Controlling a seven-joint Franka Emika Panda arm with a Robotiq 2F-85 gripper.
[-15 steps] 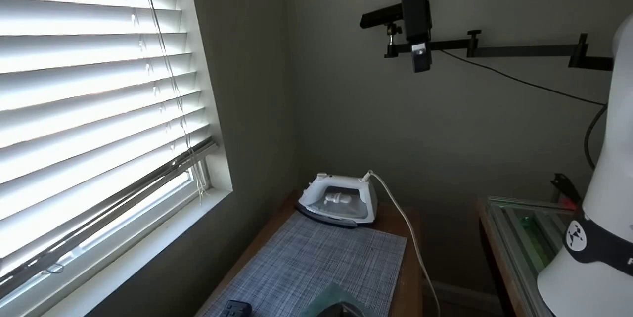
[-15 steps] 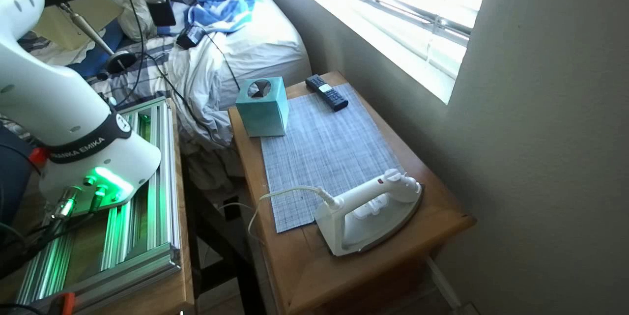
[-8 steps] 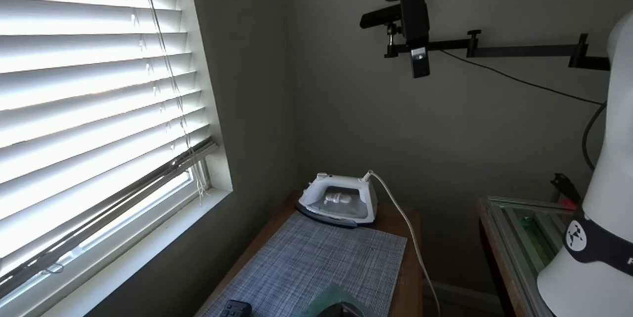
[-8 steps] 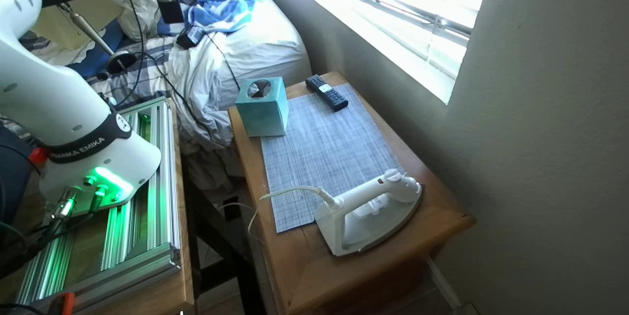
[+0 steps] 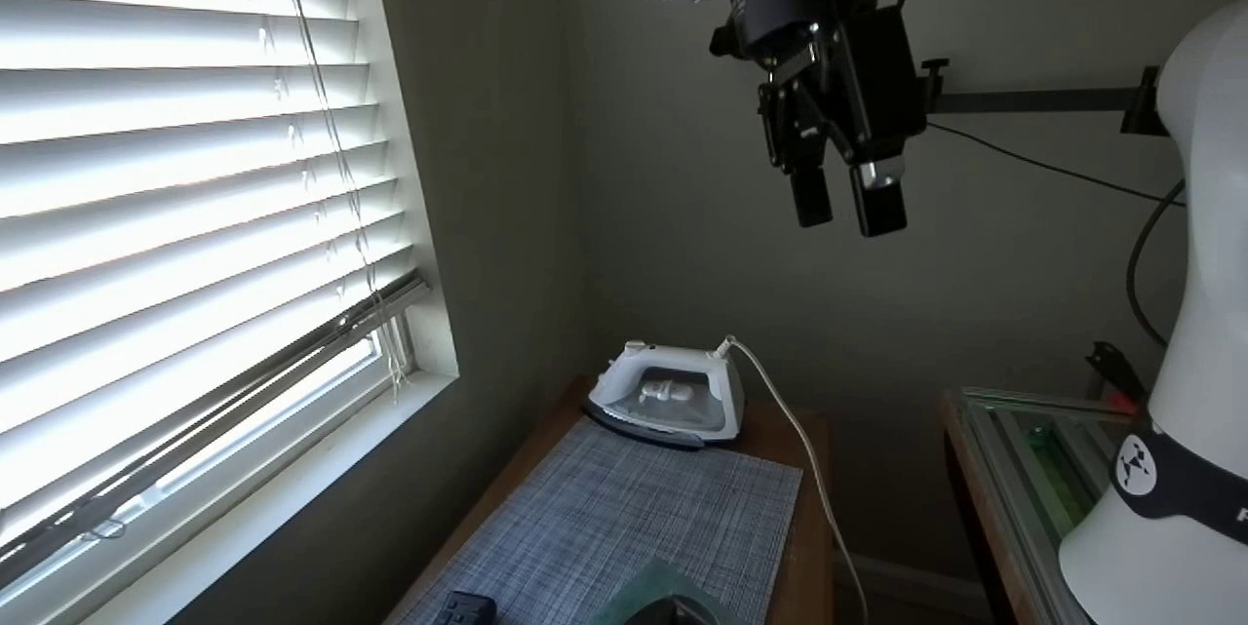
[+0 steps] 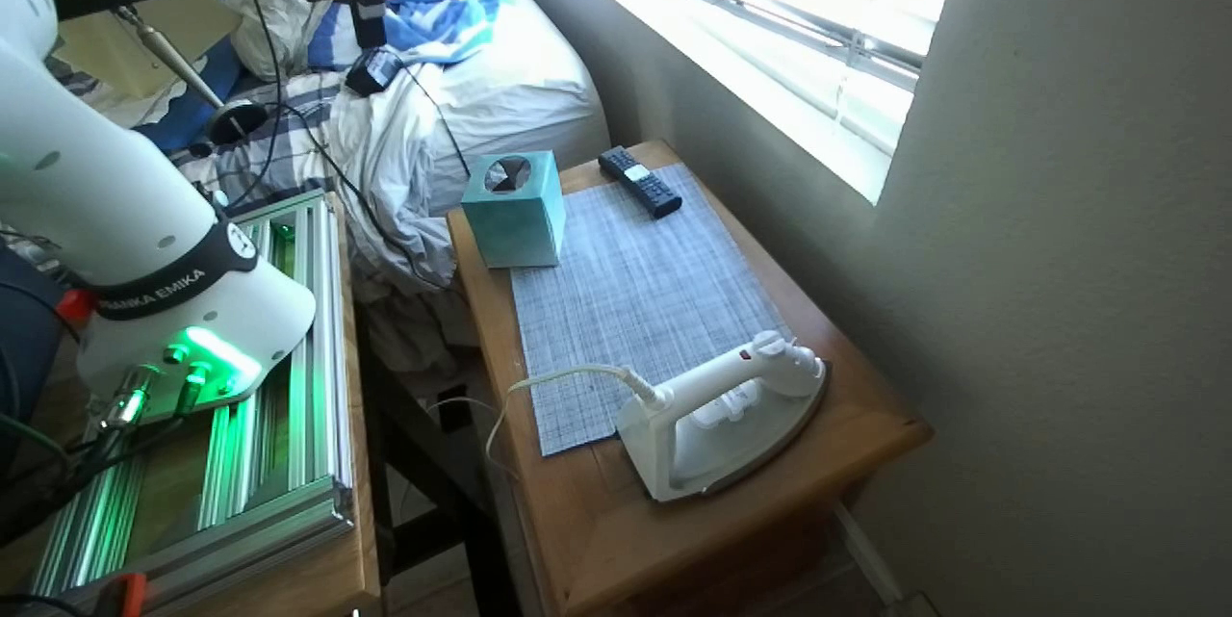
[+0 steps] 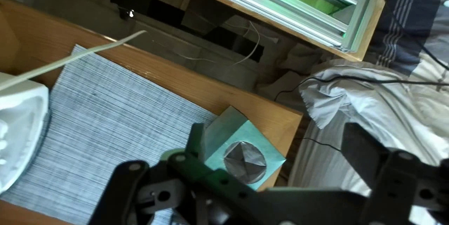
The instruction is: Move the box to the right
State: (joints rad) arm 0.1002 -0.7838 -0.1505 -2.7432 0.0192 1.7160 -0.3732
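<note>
Parted jaws hang in midair in an exterior view. In an exterior view, a teal box [image 6: 520, 227] stands near a corner of the surface [image 6: 597, 526]. In the wrist view, it lies well below the spread jaws.

The box [image 5: 655, 582] is cropped below in an exterior view and partly hidden by the jaws in the wrist view.

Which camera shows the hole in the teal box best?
Wrist view: the box opening looks roundest and nearly face-on. In an exterior view, the whole opening looks small; in an exterior view, the frame's bottom crops the opening.
</note>
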